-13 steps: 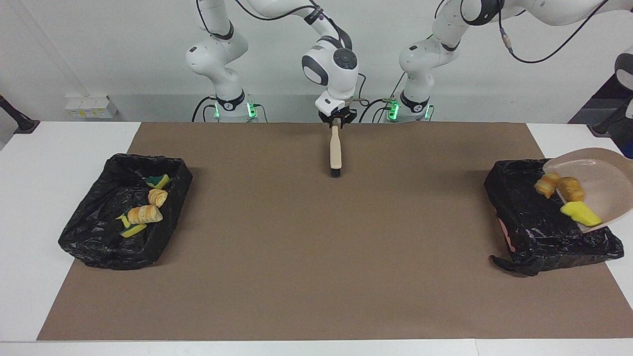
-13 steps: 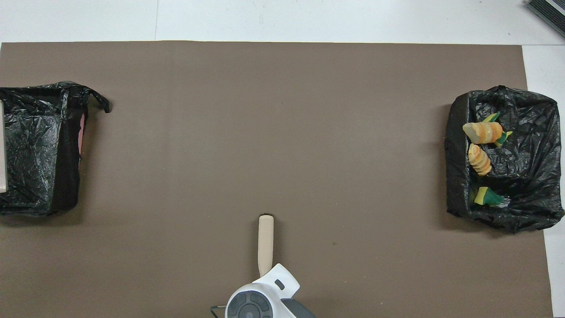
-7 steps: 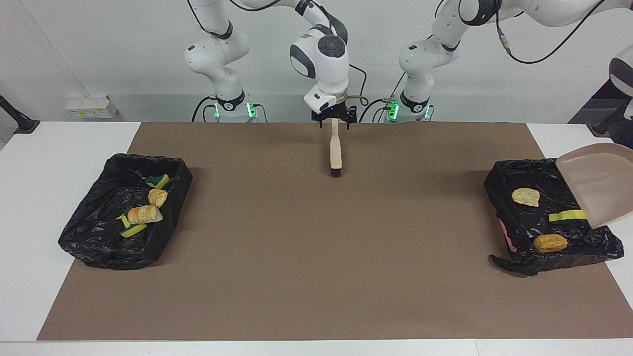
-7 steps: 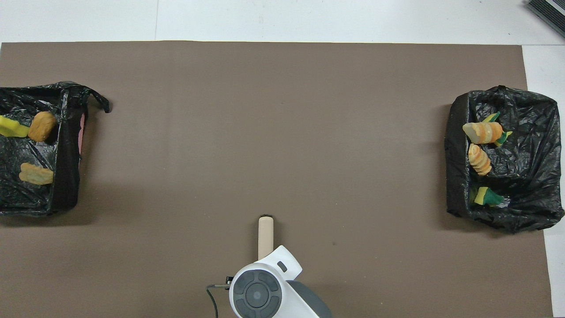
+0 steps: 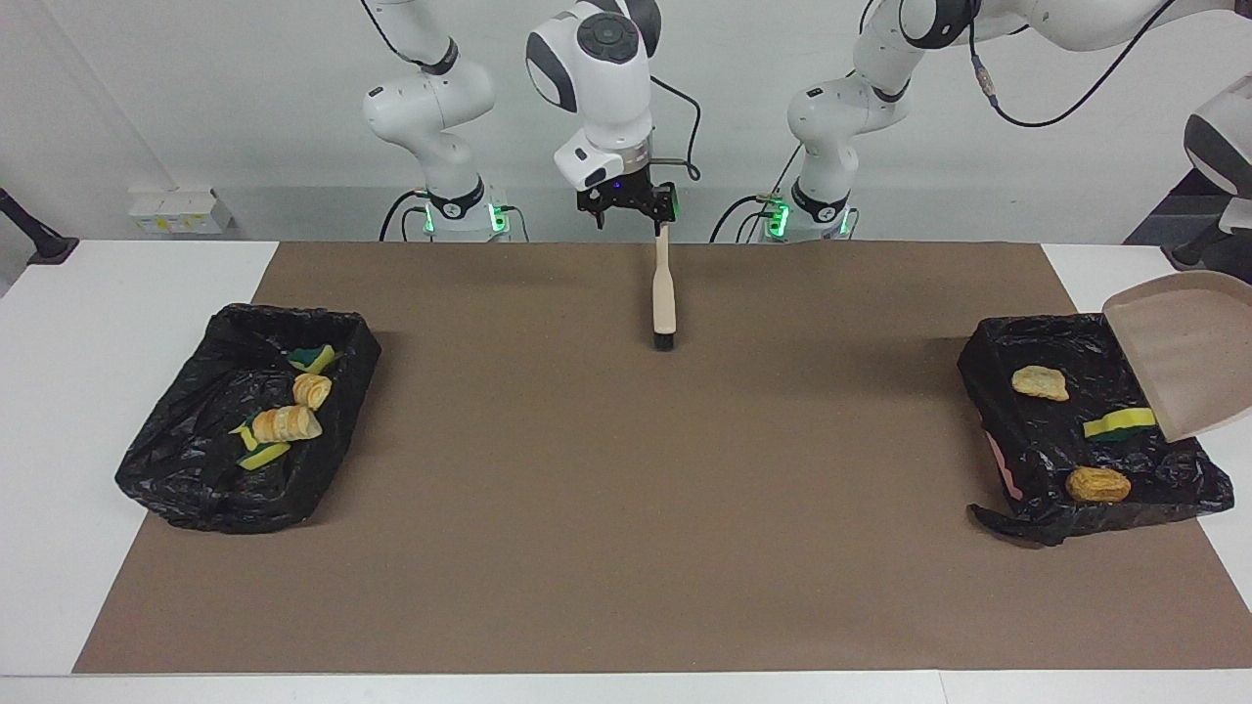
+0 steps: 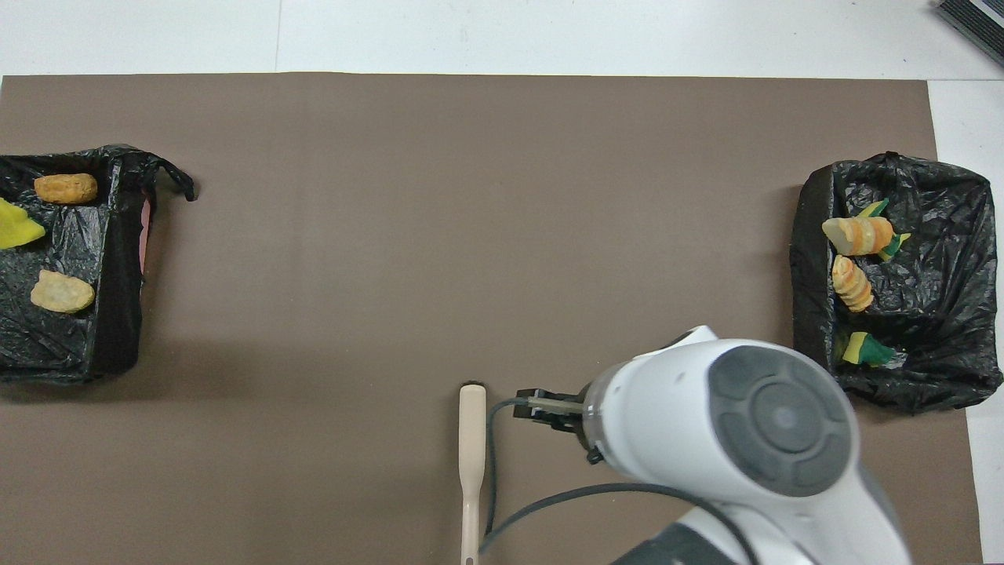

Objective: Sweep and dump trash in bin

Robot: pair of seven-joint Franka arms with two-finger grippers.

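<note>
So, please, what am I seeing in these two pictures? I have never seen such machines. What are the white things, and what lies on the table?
These are two white robot arms with two-finger grippers. One picture faces them from across the table; the other looks down from above their end. On the brown mat lie a beige brush and two black-lined bins. The bin at the right arm's end holds four scraps of trash; the other bin, three. The right gripper is open, raised beside the brush's bristle end, holding nothing. The left gripper is out of frame; a beige dustpan hangs tilted over that arm's bin.
</note>
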